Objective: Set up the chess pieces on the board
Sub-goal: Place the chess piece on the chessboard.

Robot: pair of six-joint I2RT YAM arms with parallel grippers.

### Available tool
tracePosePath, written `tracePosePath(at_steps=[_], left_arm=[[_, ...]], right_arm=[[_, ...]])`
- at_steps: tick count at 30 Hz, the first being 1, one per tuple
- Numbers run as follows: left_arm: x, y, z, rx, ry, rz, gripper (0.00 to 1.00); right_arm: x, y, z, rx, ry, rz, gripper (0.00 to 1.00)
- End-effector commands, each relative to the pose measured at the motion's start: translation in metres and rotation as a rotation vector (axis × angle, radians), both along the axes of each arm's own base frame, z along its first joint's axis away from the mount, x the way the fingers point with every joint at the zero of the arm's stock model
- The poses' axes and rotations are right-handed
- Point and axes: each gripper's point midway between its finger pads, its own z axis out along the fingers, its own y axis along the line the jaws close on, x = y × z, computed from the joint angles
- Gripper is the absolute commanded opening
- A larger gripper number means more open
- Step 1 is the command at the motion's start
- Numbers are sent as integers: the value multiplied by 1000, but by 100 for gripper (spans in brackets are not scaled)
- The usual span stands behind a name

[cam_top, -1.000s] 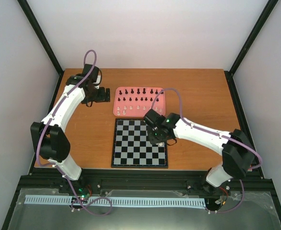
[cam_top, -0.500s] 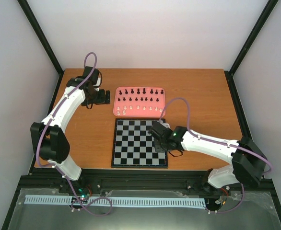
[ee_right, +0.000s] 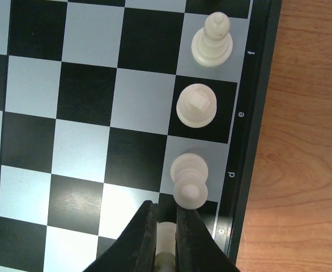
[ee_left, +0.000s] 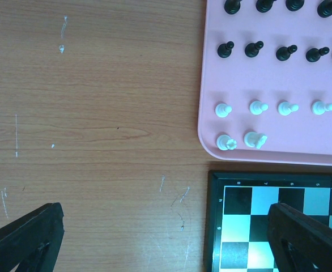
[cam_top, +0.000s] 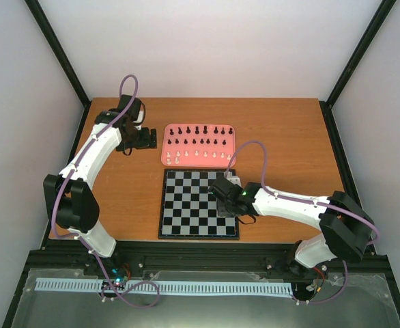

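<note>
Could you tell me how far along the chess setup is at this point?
It is at an early stage. Done: three white pieces stand along one edge of the board. In hand: the right gripper holds a fourth white piece at the next square in that row. Left: the other pieces, black and white, sit in the pink tray; the left gripper hangs open beside it.
</note>
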Motion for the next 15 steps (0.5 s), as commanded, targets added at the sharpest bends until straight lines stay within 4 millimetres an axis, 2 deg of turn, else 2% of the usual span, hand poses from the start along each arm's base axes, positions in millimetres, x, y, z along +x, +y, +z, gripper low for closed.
tracePosePath(at_steps=[1,15], left_arm=[[3,-1,11,-11,-41,10,100],[6,-3,6,-12,-31,8,100]], right_arm=[[6,2,3,6,-37,-32,4],[2,-9,-6,-45,-19,-48,9]])
